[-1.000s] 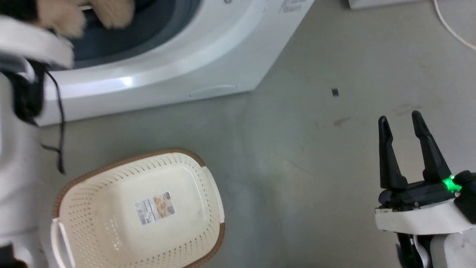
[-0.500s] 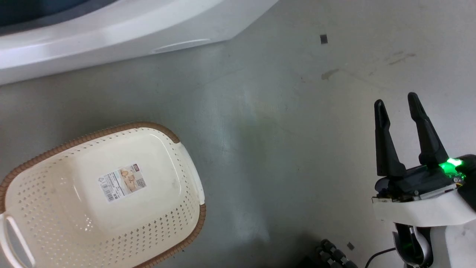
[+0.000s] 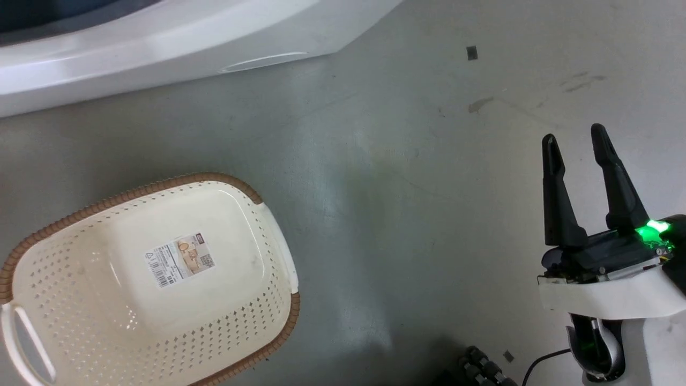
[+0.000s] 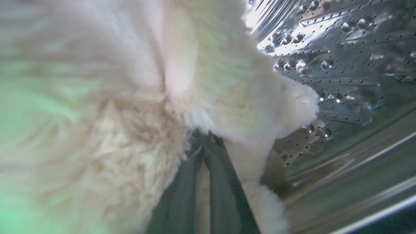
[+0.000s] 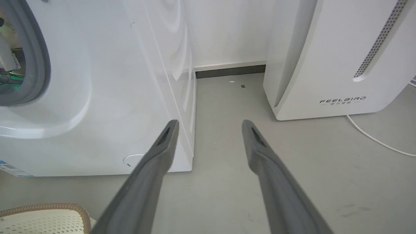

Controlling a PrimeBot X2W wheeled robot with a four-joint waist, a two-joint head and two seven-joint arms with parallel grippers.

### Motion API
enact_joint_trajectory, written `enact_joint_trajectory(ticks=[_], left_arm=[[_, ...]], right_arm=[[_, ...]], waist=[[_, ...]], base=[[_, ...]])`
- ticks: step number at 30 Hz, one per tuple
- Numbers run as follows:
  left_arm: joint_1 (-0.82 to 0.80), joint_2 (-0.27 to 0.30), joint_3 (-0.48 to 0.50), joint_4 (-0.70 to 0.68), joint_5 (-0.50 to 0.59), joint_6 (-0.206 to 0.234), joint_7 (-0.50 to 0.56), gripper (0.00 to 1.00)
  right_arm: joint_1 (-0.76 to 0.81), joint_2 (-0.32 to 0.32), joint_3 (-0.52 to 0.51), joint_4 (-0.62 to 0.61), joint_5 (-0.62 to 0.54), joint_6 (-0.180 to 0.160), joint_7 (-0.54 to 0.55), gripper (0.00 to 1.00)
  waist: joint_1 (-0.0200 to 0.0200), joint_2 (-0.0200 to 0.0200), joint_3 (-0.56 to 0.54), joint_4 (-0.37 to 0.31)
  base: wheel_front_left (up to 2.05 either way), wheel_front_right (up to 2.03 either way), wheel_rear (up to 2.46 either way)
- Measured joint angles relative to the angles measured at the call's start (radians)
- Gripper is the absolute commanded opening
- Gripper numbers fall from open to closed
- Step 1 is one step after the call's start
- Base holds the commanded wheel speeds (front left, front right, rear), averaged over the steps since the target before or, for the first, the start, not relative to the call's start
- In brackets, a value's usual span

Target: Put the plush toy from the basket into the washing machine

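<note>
Pinching fluffy cream-beige plush toy (image 4: 113, 97) in clenched left gripper (image 4: 205, 143), shiny steel washing machine drum (image 4: 341, 65) at two o'clock; holding right gripper (image 3: 573, 136) spread apart, grasping nothing.

Laundry corner: washing machine (image 5: 97, 81), white FEELBIRD appliance (image 5: 325, 48), bare grey floor (image 3: 375, 187).

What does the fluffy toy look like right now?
The plush toy is cream-beige with long shaggy fur, blurry so close to the left wrist camera, tinted green on one side. The left gripper is pinched shut on its fur. One rounded limb sticks out in front of the shiny steel drum of the washing machine; whether it touches the drum is unclear.
</note>
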Motion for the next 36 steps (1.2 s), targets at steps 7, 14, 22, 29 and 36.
enact_joint_trajectory(ticks=[7, 14, 22, 29, 36], left_arm=[[0.032, -0.018, -0.052, 0.088, -0.044, -0.001, -0.059, 1.0], [0.132, -0.05, -0.084, 0.14, -0.104, 0.0, -0.147, 1.0], [0.308, -0.119, -0.106, 0.103, -0.174, 0.0, -0.186, 1.0], [0.531, -0.159, -0.049, -0.122, -0.189, 0.031, -0.188, 1.0], [0.794, -0.218, 0.029, -0.372, -0.19, 0.094, -0.188, 1.0]], right_arm=[[-0.003, 0.0, -0.006, 0.014, -0.018, 0.0, 0.0, 1.0], [0.007, 0.0, -0.011, 0.033, -0.059, 0.0, 0.0, 1.0], [0.055, 0.0, -0.016, 0.066, -0.11, 0.0, 0.0, 1.0], [0.112, 0.0, -0.022, 0.085, -0.129, 0.0, 0.0, 1.0], [0.167, 0.0, -0.03, 0.094, -0.145, 0.0, 0.0, 1.0]], waist=[[0.0, 0.0, -0.054, 0.021], [0.0, 0.0, -0.152, 0.044], [-0.0001, 0.0, -0.32, 0.089], [-0.0002, 0.0, -0.481, 0.141], [-0.0003, 0.0, -0.611, 0.2]], base=[[0.0, 0.0, 0.0], [0.0, 0.0, 0.0], [0.0, 0.0, 0.0], [0.0, 0.0, 0.0], [0.0, 0.0, 0.0]])
